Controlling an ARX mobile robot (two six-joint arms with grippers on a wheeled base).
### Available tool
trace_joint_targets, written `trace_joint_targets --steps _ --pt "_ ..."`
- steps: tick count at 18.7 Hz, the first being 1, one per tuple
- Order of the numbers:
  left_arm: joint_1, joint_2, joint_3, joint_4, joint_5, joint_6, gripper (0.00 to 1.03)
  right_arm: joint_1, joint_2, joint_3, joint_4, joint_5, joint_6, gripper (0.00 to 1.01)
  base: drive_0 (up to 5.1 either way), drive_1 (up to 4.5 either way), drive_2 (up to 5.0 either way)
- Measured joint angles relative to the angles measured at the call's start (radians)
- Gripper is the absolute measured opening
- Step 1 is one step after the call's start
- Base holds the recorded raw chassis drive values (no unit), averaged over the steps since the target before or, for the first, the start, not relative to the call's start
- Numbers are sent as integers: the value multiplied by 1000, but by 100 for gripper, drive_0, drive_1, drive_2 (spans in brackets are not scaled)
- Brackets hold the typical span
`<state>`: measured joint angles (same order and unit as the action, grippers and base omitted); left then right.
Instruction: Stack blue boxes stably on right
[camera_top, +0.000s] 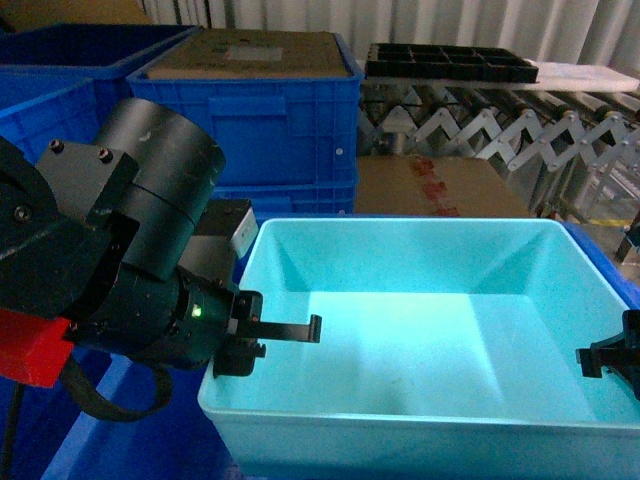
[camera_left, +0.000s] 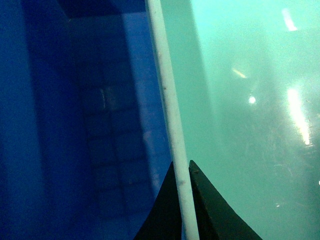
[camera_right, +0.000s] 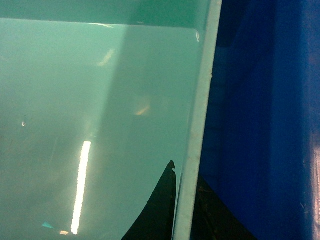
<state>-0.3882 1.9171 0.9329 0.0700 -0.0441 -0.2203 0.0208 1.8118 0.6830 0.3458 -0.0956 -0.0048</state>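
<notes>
head view: the turquoise tub (camera_top: 420, 340) sits low in the middle, held at its two short sides, with a dark blue crate (camera_top: 90, 440) showing below its left and right edges. the left gripper (camera_top: 262, 345) straddles the tub's left rim, one finger reaching in over the wall, and the right gripper (camera_top: 612, 362) does the same at the right rim. holding opposite walls likely keeps the tub level for stacking. behind stand more dark blue crates (camera_top: 270, 120), a brown cardboard box (camera_top: 440, 185) and a roller conveyor (camera_top: 510, 125) carrying a black tray (camera_top: 450, 62)

left wrist view: the tub's pale rim (camera_left: 170, 115) runs between two dark fingers (camera_left: 212, 210), one inside and one outside, pressed against it, so the gripper looks clamped on the wall; blue crate interior (camera_left: 75, 125) lies to the outside

right wrist view: the same grip mirrored, rim (camera_right: 200, 125) caught between fingers (camera_right: 157, 210), tub floor to the left, dark blue crate wall (camera_right: 265, 125) to the right
</notes>
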Motion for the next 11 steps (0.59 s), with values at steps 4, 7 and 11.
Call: trace_joint_targets --steps 4,7,11 --pt "19 18 24 -12 11 14 2 23 19 11 1 21 5 7 0 0 0" --pt "31 30 37 -18 25 17 2 26 19 19 3 27 5 7 0 0 0" --pt "31 31 37 -18 26 18 2 26 19 19 2 28 5 7 0 0 0"
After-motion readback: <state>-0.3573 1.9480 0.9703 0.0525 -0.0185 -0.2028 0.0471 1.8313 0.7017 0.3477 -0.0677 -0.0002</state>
